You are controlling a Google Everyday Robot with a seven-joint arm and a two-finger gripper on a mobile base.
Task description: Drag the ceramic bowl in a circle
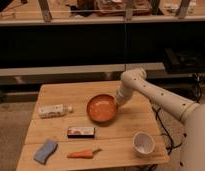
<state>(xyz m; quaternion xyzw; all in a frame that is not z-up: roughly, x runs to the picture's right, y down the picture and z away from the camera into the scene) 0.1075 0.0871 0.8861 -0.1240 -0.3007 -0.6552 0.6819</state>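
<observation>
The ceramic bowl is wide, shallow and orange-red with a darker rim. It sits near the middle of the wooden table. My white arm reaches in from the right and bends down to the bowl's right rim. The gripper is at that rim, touching or just over it.
A white cup stands at the table's front right. A white bottle lies at the left. A dark flat box lies in front of the bowl. A carrot and a blue sponge lie along the front edge. Dark shelving stands behind the table.
</observation>
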